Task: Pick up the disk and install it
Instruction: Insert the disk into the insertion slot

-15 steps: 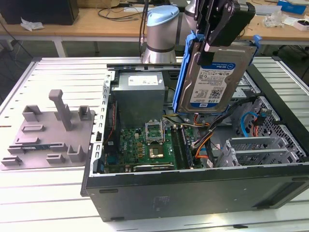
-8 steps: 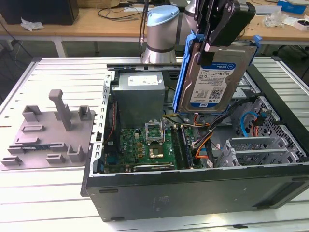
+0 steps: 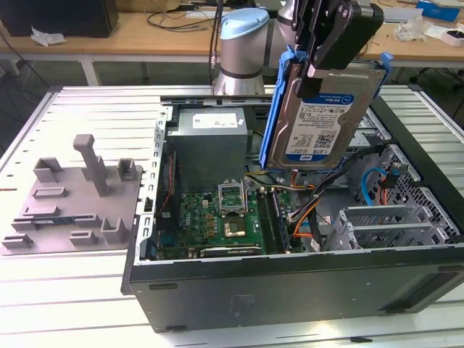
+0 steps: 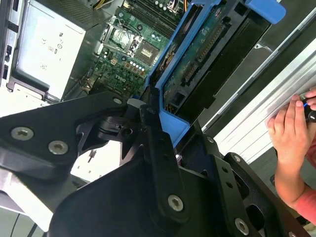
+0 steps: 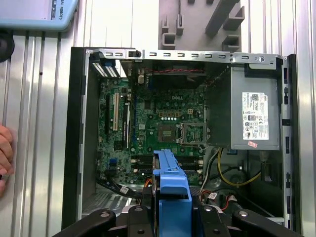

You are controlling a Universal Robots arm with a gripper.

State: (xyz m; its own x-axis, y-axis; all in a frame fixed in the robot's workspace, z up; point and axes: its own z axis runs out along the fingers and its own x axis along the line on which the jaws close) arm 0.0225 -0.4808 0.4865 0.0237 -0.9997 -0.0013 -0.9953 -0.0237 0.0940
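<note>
disk (image 3: 322,116) clamped between the jaws, upright above open case (image 3: 290,290)

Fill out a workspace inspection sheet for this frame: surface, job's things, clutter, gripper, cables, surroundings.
Surface: slatted metal table carrying an open case.
Job's things: blue-framed disk, held on edge above the case, not installed.
Clutter: grey fixture on the table, at the exterior view's left of the case.
Gripper: gripper shut on the disk's upper end.
Cables: orange, yellow and black wires loose inside the case.
Surroundings: wooden bench behind; a person's hand at the table edge.
</note>
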